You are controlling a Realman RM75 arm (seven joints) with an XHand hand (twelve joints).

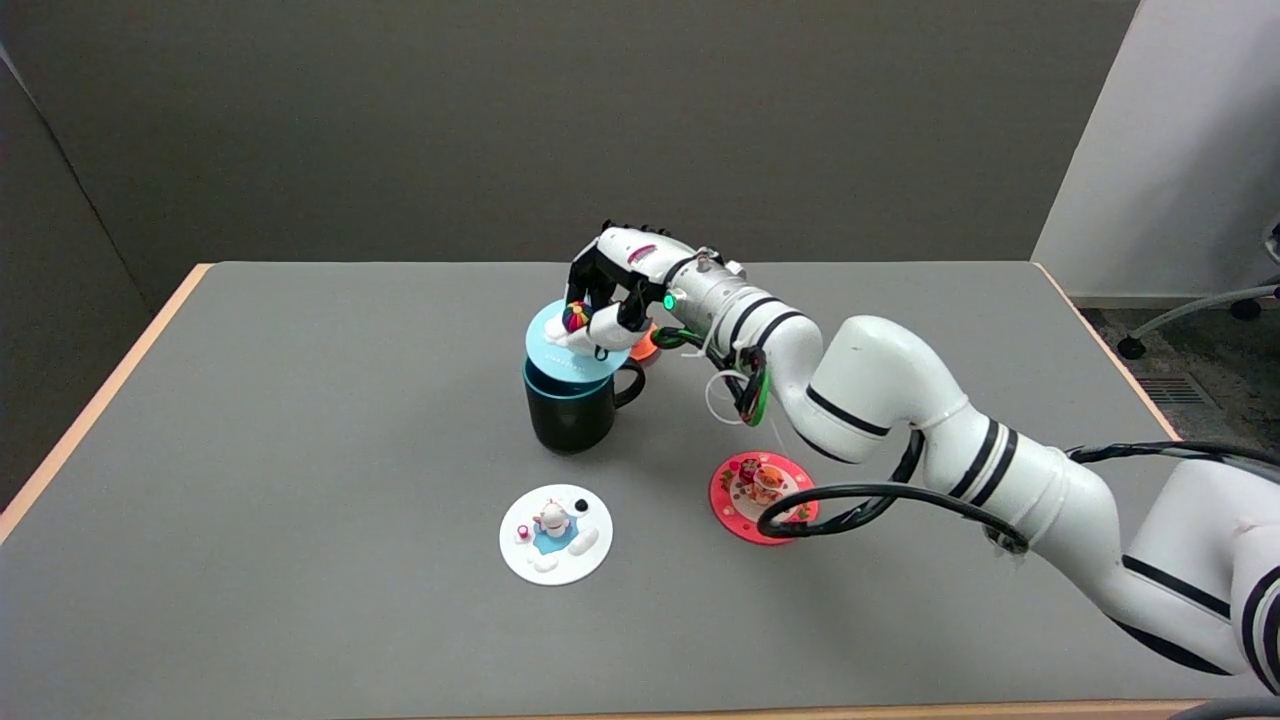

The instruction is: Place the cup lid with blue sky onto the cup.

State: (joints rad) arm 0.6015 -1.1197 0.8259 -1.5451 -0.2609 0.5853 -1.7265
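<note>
A black cup (575,410) with a teal inside and a handle on its right stands mid-table. The light-blue sky lid (560,350), with a white cloud and a coloured ball on top, sits tilted just above the cup's rim. My right hand (610,285) reaches in from the right and grips the lid's raised figure from above, fingers curled around it. I cannot tell whether the lid touches the rim.
A white lid (556,534) with a small figure lies in front of the cup. A red lid (757,497) lies to the right, partly under the arm's black cable (860,498). An orange thing (646,346) peeks out behind the cup's handle.
</note>
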